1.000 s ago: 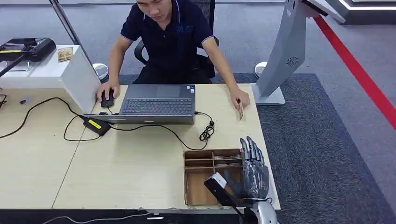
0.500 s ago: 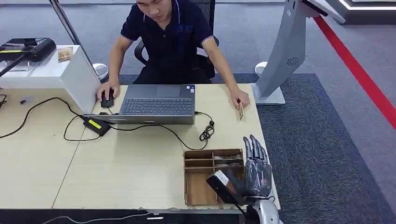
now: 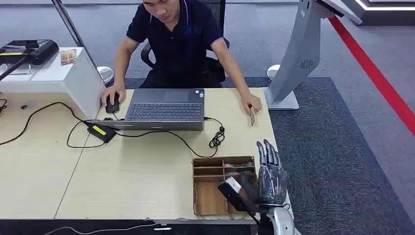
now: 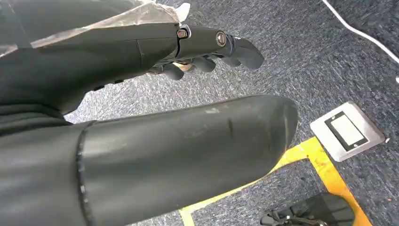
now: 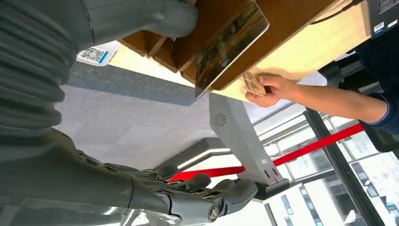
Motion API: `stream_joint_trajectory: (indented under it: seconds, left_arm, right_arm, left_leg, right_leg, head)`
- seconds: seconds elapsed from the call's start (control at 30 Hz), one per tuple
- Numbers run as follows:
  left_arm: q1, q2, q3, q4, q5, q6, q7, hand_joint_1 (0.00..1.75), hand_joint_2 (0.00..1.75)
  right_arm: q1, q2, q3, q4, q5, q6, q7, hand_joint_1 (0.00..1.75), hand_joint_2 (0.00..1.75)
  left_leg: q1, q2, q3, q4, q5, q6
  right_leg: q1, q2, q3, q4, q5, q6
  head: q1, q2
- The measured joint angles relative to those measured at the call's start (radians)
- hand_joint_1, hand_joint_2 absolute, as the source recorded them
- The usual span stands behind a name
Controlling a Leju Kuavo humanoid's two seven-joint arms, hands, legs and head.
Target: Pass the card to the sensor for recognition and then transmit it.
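Drifted slightly right, right hand [image 3: 270,177] hovers, fingers spread and unladen, beside brown cardboard divided box [image 3: 211,183]; next, picking a card [image 5: 230,44] from it.

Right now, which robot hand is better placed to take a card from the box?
Right. The right robot hand hovers open at the compartmented card box; the left robot hand hangs over carpet.

The head view looks down over the counter [image 3: 147,181]. Wrist views sit close behind each robot hand. The right one shares the counter's edge.
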Motion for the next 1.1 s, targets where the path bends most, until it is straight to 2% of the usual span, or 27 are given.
stream_joint_trajectory:
  seconds: [0.2, 1.1]
  left_arm:
    - [0.0, 0.0, 0.0, 0.0, -0.001, 0.0, 0.0, 0.0, 0.0]
    - [0.0, 0.0, 0.0, 0.0, -0.001, 0.0, 0.0, 0.0, 0.0]
  right_arm:
    - [-0.004, -0.002, 0.0, 0.0, 0.0, 0.0, 0.0, 0.33, 1.75]
    - [-0.004, -0.005, 0.002, 0.001, -0.01, 0.003, -0.006, 0.33, 1.75]
  left_leg:
    - [0.0, 0.0, 0.0, 0.0, 0.0, 0.0]
    - [0.0, 0.0, 0.0, 0.0, 0.0, 0.0]
  right_leg:
    - [0.0, 0.0, 0.0, 0.0, 0.0, 0.0]
    - [0.0, 0.0, 0.0, 0.0, 0.0, 0.0]
  head:
    - [0.0, 0.0]
    - [0.0, 0.0]
